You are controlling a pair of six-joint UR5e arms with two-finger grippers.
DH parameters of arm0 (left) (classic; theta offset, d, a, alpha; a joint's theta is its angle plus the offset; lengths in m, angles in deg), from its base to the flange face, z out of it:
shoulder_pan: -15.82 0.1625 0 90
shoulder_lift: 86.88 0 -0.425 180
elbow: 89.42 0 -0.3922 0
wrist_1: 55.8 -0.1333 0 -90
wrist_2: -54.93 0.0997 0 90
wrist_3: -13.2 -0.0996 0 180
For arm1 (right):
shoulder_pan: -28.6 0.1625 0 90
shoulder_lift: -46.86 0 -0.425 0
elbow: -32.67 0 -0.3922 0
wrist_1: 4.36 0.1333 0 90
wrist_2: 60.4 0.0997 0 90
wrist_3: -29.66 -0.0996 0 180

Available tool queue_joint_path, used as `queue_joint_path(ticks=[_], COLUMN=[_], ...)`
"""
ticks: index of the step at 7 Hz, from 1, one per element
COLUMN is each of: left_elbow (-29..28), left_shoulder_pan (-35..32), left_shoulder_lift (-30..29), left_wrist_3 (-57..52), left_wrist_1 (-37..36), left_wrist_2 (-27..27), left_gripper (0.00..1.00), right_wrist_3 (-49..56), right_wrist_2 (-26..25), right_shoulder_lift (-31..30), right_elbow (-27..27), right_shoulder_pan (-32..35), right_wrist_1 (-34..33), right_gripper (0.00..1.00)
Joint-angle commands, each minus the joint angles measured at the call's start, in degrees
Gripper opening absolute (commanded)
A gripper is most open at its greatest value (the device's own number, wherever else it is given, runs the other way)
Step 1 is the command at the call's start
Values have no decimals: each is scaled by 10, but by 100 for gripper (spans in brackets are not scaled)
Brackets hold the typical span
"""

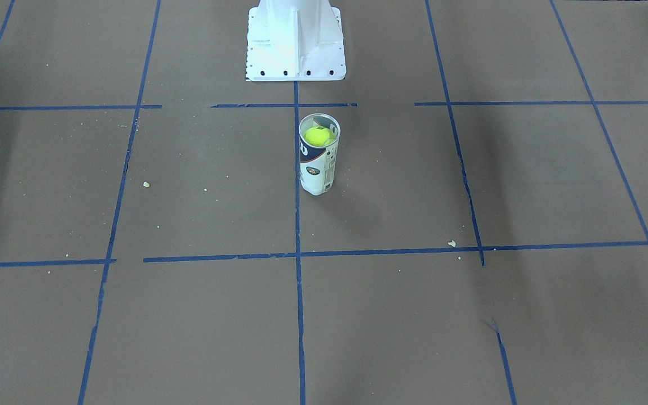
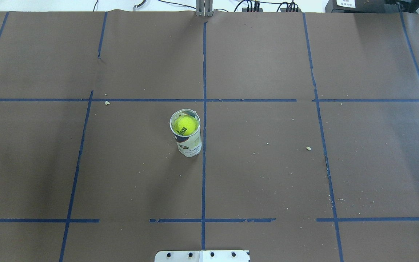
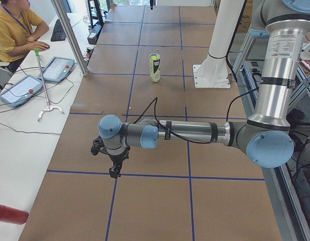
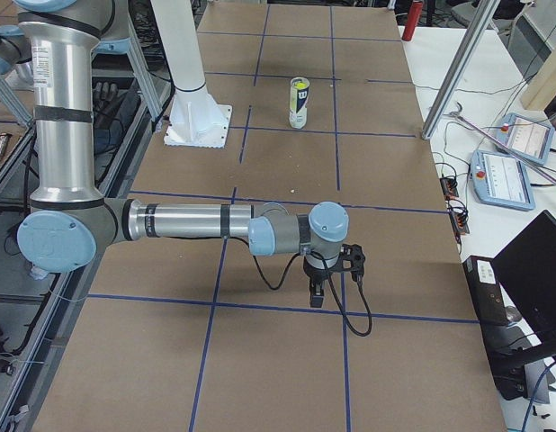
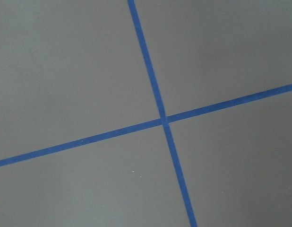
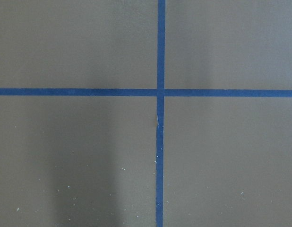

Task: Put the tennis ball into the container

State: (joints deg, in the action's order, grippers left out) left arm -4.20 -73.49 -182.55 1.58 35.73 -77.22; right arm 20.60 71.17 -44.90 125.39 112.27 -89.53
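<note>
Left gripper [image 3: 115, 170], black two-finger type: pointed down, well above the brown paper-covered table [image 2: 267, 163], near a line of blue tape [image 2: 204, 65], toward the table end on the robot's left. Open or closed: cannot tell, since shown in the side view only. Nothing visible between the fingers at this size.

Right gripper [image 4: 317, 295], same type: pointed down, well above the table near another tape line, toward the opposite table end. Jaw state: cannot tell, for the same reason.

Bright yellow-green fuzzy tennis ball [image 2: 185, 125]: seated inside the tall clear plastic container [image 2: 190, 145] with white and dark-blue printed label, in its upper part just below the pale rim. Dark lettering turned upward in the overhead view.

Container: upright, mouth uncovered, near the table centre, just beside the central tape line and near the foot of the large white metal pedestal [image 1: 296, 42].

Position relative to grippers: ball and container between the two grippers along the table's length, well apart from both, touched by neither.

Wrist views: brown paper and one tape crossing each.
</note>
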Motion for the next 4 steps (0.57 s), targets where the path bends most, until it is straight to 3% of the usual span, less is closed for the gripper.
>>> queue_joint_path(ticks=[1,2,3,4], left_elbow=[4,15,42,31], left_shoulder_pan=[-27,-29,-26,-25], left_shoulder_lift=[4,6,45,50], left_wrist_3=[-9,-17,-13,-13], left_wrist_1=[-23,-26,-18,-8], left_wrist_2=[-13,-19,-43,-73], left_gripper=[100,100,100,100], right_wrist_3=[0,0,0,0], right_wrist_2=[0,0,0,0], right_shoulder_lift=[-1,0,0,0], right_elbow=[0,0,0,0], right_shoulder_pan=[0,0,0,0], right_wrist_1=[0,0,0,0], right_gripper=[100,100,100,100])
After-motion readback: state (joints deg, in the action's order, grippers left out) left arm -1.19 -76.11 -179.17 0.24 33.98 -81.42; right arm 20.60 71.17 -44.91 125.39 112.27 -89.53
